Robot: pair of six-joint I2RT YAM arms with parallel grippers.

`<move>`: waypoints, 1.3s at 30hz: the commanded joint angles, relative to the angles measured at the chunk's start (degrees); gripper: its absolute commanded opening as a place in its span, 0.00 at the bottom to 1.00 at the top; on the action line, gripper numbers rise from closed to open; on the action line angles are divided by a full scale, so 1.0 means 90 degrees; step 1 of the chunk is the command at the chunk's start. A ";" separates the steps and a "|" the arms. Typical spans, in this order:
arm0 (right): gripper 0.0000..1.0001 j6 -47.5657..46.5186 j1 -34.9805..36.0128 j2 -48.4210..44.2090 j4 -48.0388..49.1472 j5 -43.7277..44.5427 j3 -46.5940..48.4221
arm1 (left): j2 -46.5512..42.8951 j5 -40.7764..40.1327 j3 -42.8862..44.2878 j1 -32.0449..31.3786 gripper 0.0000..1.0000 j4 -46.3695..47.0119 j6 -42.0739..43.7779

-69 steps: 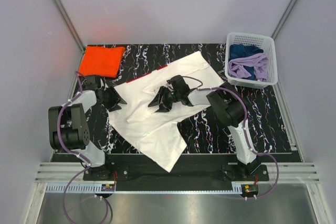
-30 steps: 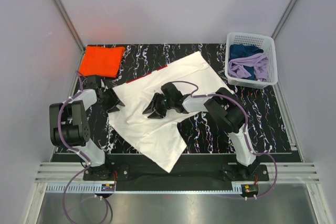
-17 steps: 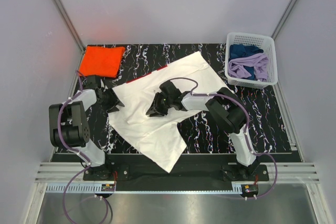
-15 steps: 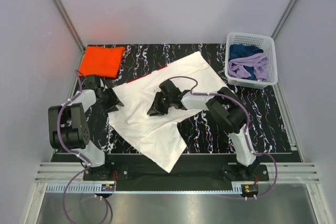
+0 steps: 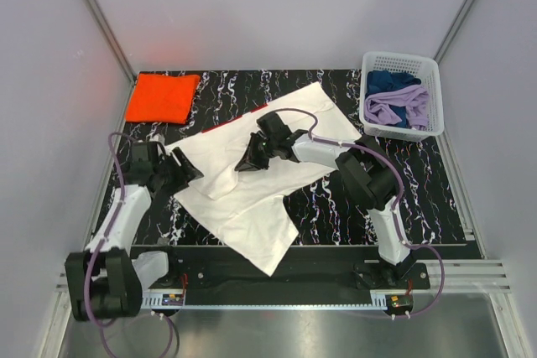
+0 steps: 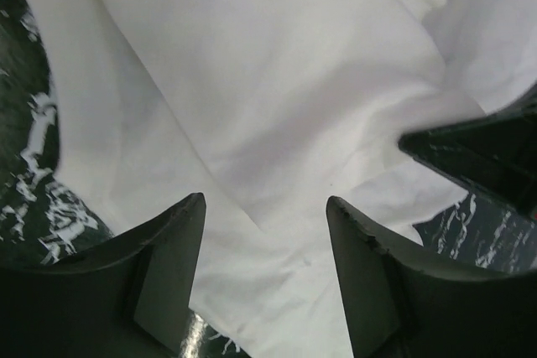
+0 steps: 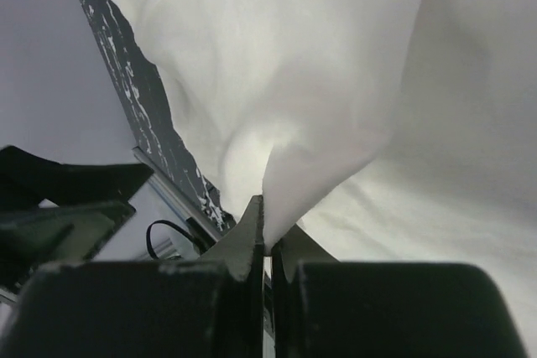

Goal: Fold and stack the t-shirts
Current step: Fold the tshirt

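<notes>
The orange t-shirt (image 5: pixel 162 97) sits folded beyond the white t-shirt (image 5: pixel 252 203), which I judge barely started. My right fingers (image 5: pixel 246 161) pinch its cloth; my left fingers (image 5: pixel 189 171) stand wide, empty.

No legible txt, labels or nos. anywhere, incl. on white t-shirt (image 5: pixel 252 203).

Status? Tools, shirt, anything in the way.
Right tool shut on white t-shirt, fold pinched up. Left tool open over its left edge. Orange t-shirt folded, far-left corner. No obstruction seen.
</notes>
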 commanded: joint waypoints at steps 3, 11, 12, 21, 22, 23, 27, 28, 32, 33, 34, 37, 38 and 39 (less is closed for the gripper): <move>0.05 0.0588 -0.0057 -0.0073 0.0190 -0.0509 0.0148 | -0.1061 0.0592 -0.0983 -0.0364 0.68 0.0462 -0.0958; 0.40 0.0442 -0.0145 -0.0122 0.0015 -0.0656 0.0120 | -0.1521 0.0076 -0.1550 -0.0803 0.66 0.0677 -0.1553; 0.42 0.0403 -0.0164 -0.0170 -0.0015 -0.0665 0.0071 | -0.1541 0.0008 -0.1648 -0.0833 0.66 0.0939 -0.1642; 0.47 0.0022 -0.0437 -0.0698 -0.0191 -0.0655 -0.0651 | -0.0711 -0.0159 -0.1835 -0.1106 0.63 0.1918 -0.2092; 0.47 0.0031 -0.0467 -0.0746 -0.0152 -0.0665 -0.0739 | -0.0672 -0.0159 -0.1825 -0.1126 0.62 0.1996 -0.2111; 0.47 0.0041 -0.0525 -0.0805 -0.0084 -0.0694 -0.0885 | -0.0623 -0.0169 -0.1825 -0.1145 0.61 0.2103 -0.2189; 0.47 0.0061 -0.0603 -0.0903 0.0073 -0.0792 -0.1121 | -0.0097 -0.0149 -0.1659 -0.1282 0.57 0.2309 -0.2170; 0.47 0.0061 -0.0613 -0.0923 0.0092 -0.0802 -0.1140 | -0.0028 -0.0139 -0.1581 -0.1331 0.57 0.2329 -0.2180; 0.47 -0.0027 -0.0672 -0.0962 0.0044 -0.0831 -0.1140 | 0.0109 -0.0237 -0.1396 -0.1448 0.55 0.2417 -0.2180; 0.47 -0.0027 -0.0691 -0.0971 0.0053 -0.0860 -0.1150 | 0.0148 -0.0256 -0.1337 -0.1477 0.55 0.2397 -0.2161; 0.47 -0.0046 -0.0711 -0.0972 0.0054 -0.0870 -0.1160 | 0.0226 -0.0266 -0.1211 -0.1478 0.55 0.2378 -0.2102; 0.47 -0.0066 -0.0760 -0.0991 0.0044 -0.0890 -0.1218 | 0.0353 -0.0247 -0.1025 -0.1507 0.55 0.2348 -0.2053; 0.47 -0.0076 -0.0789 -0.1001 0.0053 -0.0900 -0.1257 | 0.0450 -0.0227 -0.0908 -0.1507 0.55 0.2348 -0.2053; 0.47 -0.0086 -0.0799 -0.1011 0.0054 -0.0909 -0.1277 | 0.0480 -0.0140 -0.0849 -0.1517 0.55 0.2358 -0.2053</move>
